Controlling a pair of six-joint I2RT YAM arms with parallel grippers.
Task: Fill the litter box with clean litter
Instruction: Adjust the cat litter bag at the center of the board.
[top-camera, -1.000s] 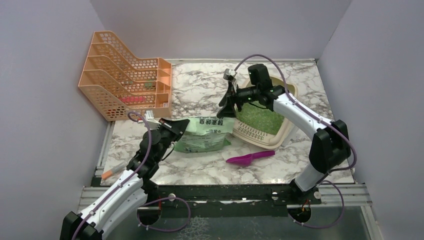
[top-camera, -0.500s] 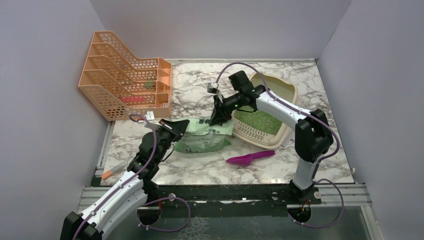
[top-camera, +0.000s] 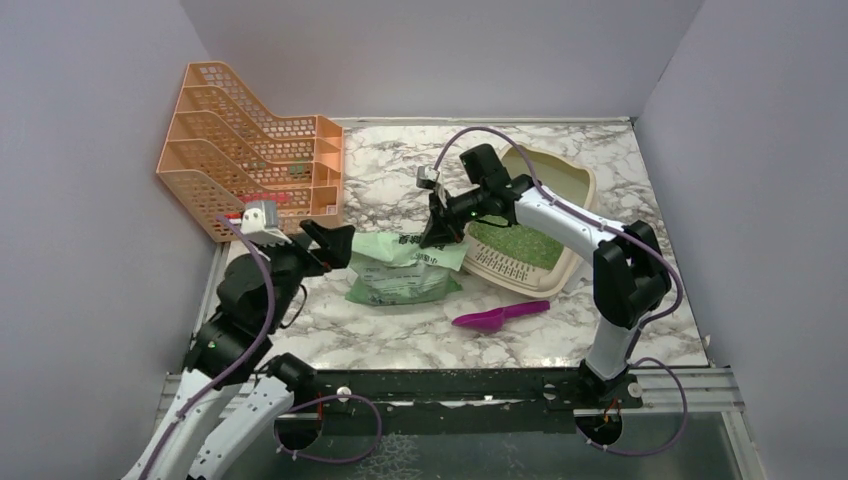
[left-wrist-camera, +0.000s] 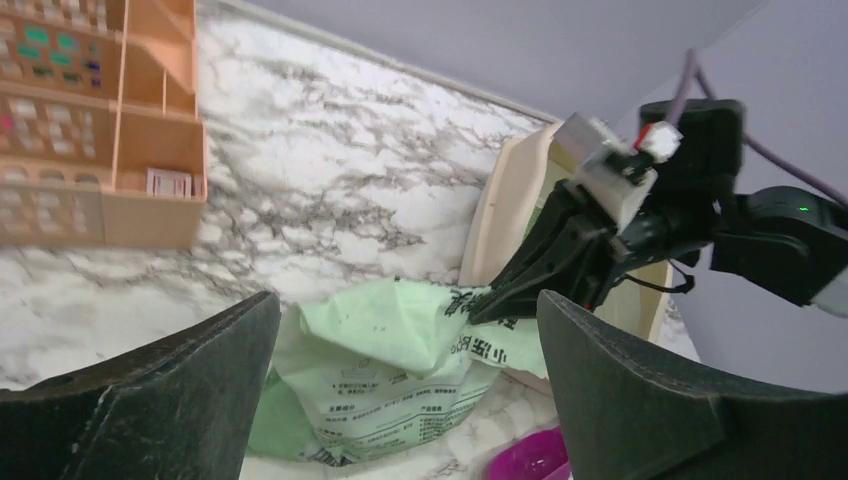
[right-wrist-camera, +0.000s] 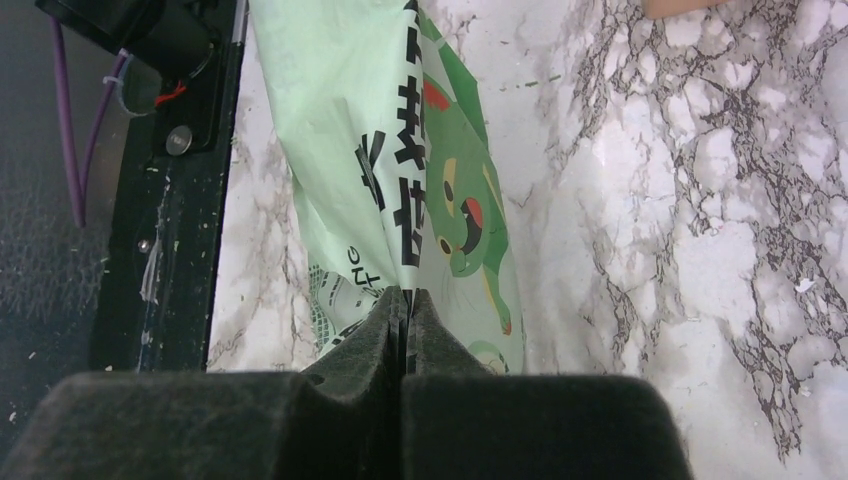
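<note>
The beige litter box (top-camera: 583, 188) sits at the right rear of the table, with green granules (top-camera: 520, 241) lying in it. The pale green bag of clean litter (top-camera: 405, 271) lies on the marble just left of the box. My right gripper (top-camera: 437, 236) is shut on the bag's upper right edge, and the right wrist view shows the film (right-wrist-camera: 400, 150) pinched between its pads (right-wrist-camera: 403, 296). My left gripper (top-camera: 335, 244) is open, just left of the bag and apart from it. In the left wrist view the bag (left-wrist-camera: 400, 370) lies beyond the spread jaws (left-wrist-camera: 405, 300).
An orange mesh file rack (top-camera: 250, 150) stands at the back left, close to my left arm. A magenta scoop (top-camera: 500, 317) lies in front of the box. Grey walls close the table in on three sides.
My left gripper has opened, let go of the bag and drawn back up and to the left. My right gripper came down and shut on the bag's right edge.
</note>
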